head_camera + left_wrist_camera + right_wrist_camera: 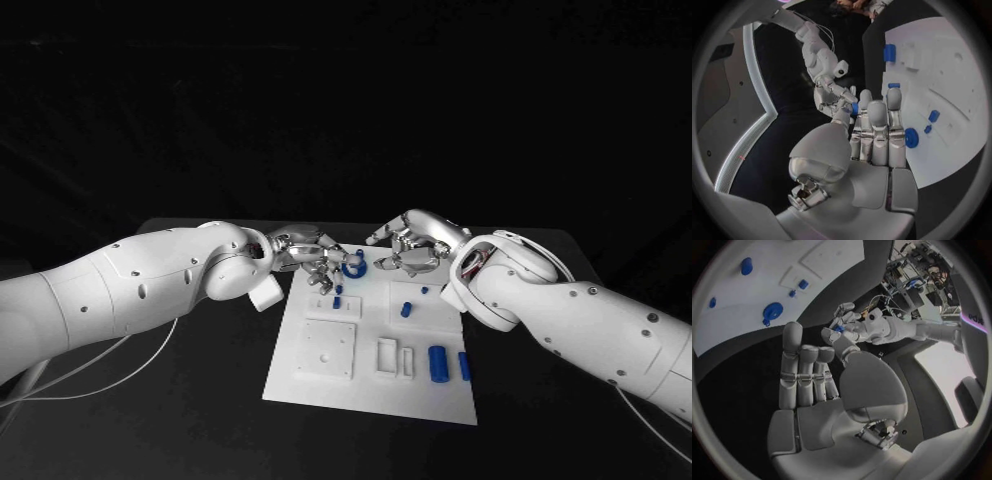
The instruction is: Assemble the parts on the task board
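Both hands sit at the far edge of the task board (346,395). Left hand (310,252) pinches a small blue part (353,264); right hand (408,250) holds nothing, fingers apart. I'd worry about the pinch slipping or the hands colliding, they're that close.

board far edge (320,290): I see both hands covering it.
left hand's (310,252) blue piece (353,266): shape unclear to me.

One white task board (378,380), two silver hands, about eight blue parts (438,360).
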